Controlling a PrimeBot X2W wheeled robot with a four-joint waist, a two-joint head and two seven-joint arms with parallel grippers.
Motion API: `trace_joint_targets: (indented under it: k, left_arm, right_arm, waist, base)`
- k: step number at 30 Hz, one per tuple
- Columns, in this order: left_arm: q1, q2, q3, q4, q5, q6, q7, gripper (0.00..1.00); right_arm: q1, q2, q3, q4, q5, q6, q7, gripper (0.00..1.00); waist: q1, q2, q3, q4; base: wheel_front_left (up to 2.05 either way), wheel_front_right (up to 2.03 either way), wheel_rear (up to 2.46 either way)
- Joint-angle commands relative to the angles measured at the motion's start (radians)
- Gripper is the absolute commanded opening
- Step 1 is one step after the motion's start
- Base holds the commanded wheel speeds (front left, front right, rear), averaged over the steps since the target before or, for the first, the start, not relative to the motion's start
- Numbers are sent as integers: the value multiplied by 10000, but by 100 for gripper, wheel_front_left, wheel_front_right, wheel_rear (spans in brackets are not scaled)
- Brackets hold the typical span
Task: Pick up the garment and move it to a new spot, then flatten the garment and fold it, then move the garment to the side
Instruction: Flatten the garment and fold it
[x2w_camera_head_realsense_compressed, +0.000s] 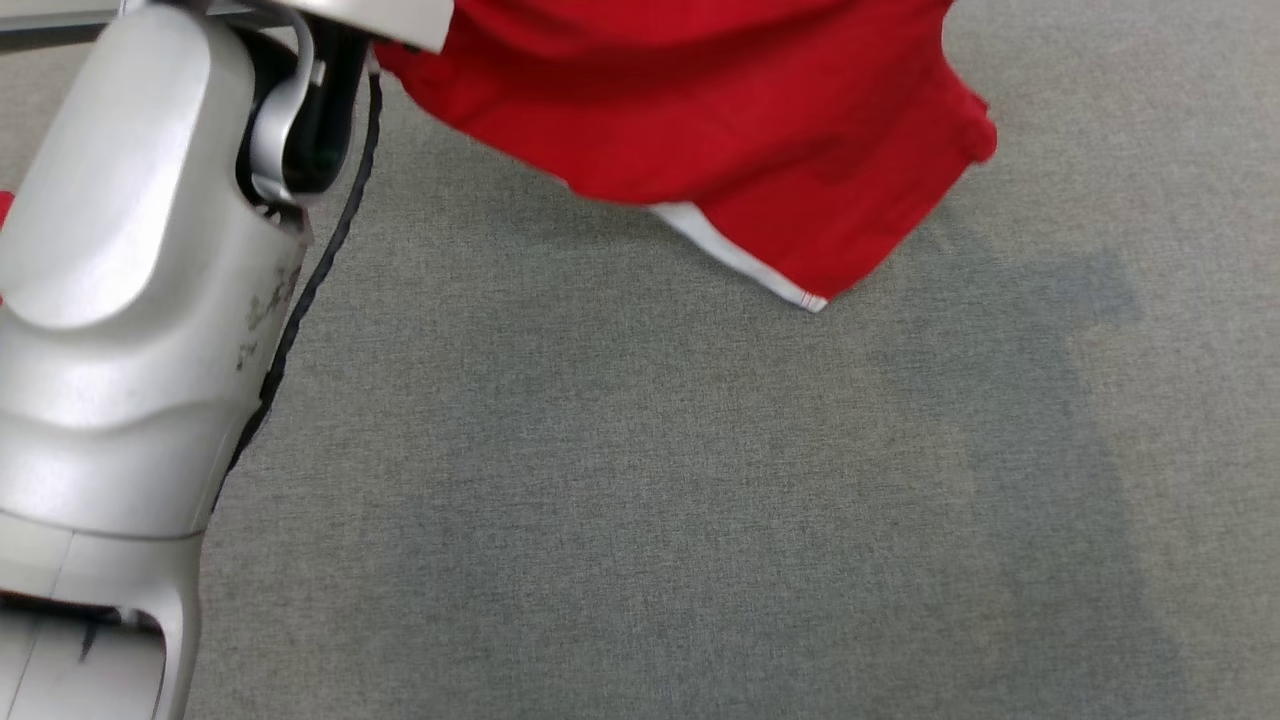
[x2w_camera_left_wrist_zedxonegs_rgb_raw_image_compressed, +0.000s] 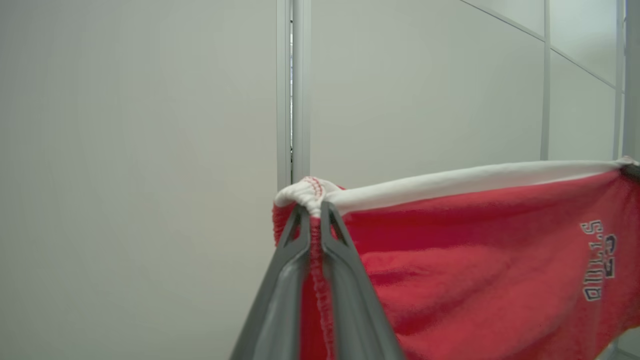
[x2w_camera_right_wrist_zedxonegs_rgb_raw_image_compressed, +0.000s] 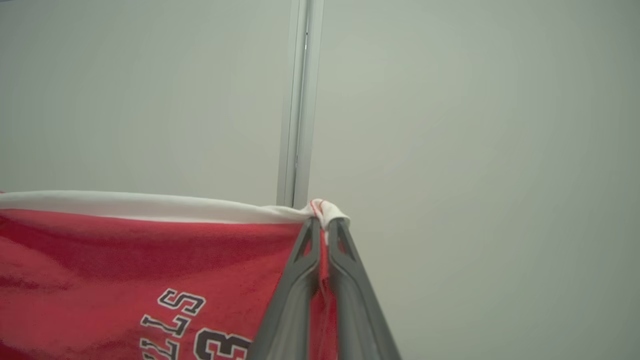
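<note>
Holding the red garment (x2w_camera_head_realsense_compressed: 760, 120) up in the air between both hands, I have it stretched by its white band (x2w_camera_left_wrist_zedxonegs_rgb_raw_image_compressed: 475, 175). My left hand (x2w_camera_left_wrist_zedxonegs_rgb_raw_image_compressed: 310, 212) is pinched tight on one bunched end of that band. My right hand (x2w_camera_right_wrist_zedxonegs_rgb_raw_image_compressed: 322, 225) is pinched tight on the other end, so the band runs nearly straight between them and the red cloth hangs below. In the head view the lower hem dangles at the far side, above the grey bench (x2w_camera_head_realsense_compressed: 640, 480). I think it is clear of the surface, though the angle makes that hard to judge. My pale left forearm (x2w_camera_head_realsense_compressed: 130, 300) rises at the near left. To do this step well I should carry both hands together at one height, with the band taut but not pulling free of either pinch. Then I should lower the hem first onto open bench and draw the band toward me, so the cloth lays out flat rather than in a heap.
</note>
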Motion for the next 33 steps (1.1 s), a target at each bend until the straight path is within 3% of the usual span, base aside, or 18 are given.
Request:
trace_joint_targets:
  k: [1, 6, 10, 20, 26, 33]
  left_arm:
    - [-512, -176, 141, 636, 20, -122, -227, 0]
    - [-1710, -701, 522, 2459, 319, -574, -519, 0]
    - [-1711, -969, 939, 3486, 766, -892, -514, 0]
    - [-38, -1513, 1523, 5925, 903, -1289, -522, 0]
    - [1554, -1630, 1691, 5861, 990, -1402, -521, 0]
    - [3699, -1658, 1755, 4573, 1335, -1390, -523, 0]
  right_arm:
    - [-670, 15, 176, 507, 103, -19, -207, 0]
    - [-2526, 269, 749, 2393, 250, -20, -980, 0]
    - [-3235, 667, 1474, 3987, 456, -17, -1617, 0]
    - [-1561, 1773, 3508, 7006, 1797, -11, -2927, 0]
    - [348, 1787, 4049, 7323, 2745, -11, -3245, 0]
    - [2684, 1387, 3482, 5849, 2592, -11, -3252, 0]
  waist:
    - [0, 0, 255, 21]
    - [0, 0, 468, -22]
    - [0, 0, 603, -125]
    - [0, 0, 901, -458]
    - [0, 0, 907, -439]
    - [0, 0, 498, -266]
  base:
    - [0, 0, 0]
    - [0, 0, 0]
    - [0, 0, 0]
    - [0, 0, 0]
    - [0, 0, 0]
    - [0, 0, 0]
